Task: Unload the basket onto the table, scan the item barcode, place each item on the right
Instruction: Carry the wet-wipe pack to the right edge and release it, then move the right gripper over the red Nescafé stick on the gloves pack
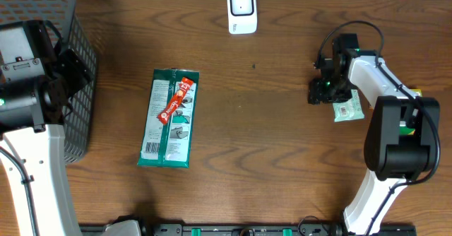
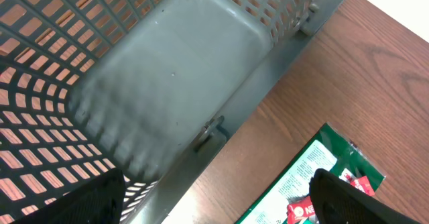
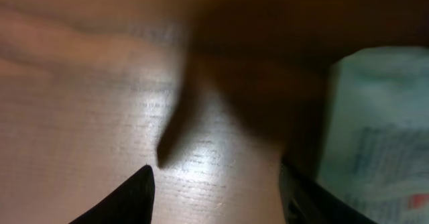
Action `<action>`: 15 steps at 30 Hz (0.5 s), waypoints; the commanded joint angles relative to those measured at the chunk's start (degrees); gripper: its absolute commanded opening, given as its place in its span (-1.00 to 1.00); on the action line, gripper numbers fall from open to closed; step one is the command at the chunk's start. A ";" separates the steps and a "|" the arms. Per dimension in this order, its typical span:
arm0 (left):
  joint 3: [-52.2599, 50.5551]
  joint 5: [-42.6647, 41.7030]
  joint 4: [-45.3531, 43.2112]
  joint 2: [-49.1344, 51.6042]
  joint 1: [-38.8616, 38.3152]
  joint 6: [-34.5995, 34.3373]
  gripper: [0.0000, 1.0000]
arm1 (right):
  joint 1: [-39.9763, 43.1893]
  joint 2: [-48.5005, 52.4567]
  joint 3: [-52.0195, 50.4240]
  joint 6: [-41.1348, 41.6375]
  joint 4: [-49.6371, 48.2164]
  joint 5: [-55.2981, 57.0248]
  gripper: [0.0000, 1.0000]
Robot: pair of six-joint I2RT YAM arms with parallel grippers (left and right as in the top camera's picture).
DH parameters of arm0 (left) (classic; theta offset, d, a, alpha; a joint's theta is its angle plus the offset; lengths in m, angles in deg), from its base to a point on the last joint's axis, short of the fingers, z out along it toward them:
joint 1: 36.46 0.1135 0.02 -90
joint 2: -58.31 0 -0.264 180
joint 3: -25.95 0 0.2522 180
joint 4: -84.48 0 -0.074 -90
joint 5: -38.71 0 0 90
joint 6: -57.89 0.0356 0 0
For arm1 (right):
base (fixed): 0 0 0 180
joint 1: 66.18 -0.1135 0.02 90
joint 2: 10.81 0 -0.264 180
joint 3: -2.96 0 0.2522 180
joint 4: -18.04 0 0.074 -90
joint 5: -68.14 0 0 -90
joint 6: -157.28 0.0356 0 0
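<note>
A small pale-green packet [image 1: 347, 110] is laid flat near the right edge of the worktop [image 1: 268, 144], just beside the right claw [image 1: 319, 92]. That claw's fingers [image 3: 127, 197] are seen spread over bare wood, with nothing gripped between them. A larger green packet [image 1: 169, 118] is placed left of centre, with a red bar [image 1: 176, 100] lying on it. A white scanner [image 1: 241, 10] is stood at the far edge. The left claw [image 2: 224, 204] is held released and empty by the grey mesh basket [image 1: 78, 59].
</note>
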 commanded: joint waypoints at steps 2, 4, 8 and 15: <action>0.39 0.74 0.00 0.22 0.17 0.50 0.76 | -0.02 -0.22 -3.04 2.95 -2.23 12.74 0.13; 0.39 0.72 0.00 0.22 0.17 0.50 0.76 | 0.11 -0.22 -3.13 4.07 -2.10 16.24 0.14; 0.39 0.72 -0.02 0.22 0.17 0.50 0.76 | 0.79 -0.22 -3.13 4.44 -1.75 21.42 0.18; 0.39 0.72 0.00 0.22 0.17 0.50 0.76 | 2.47 -0.22 -3.08 4.37 -1.44 24.83 0.26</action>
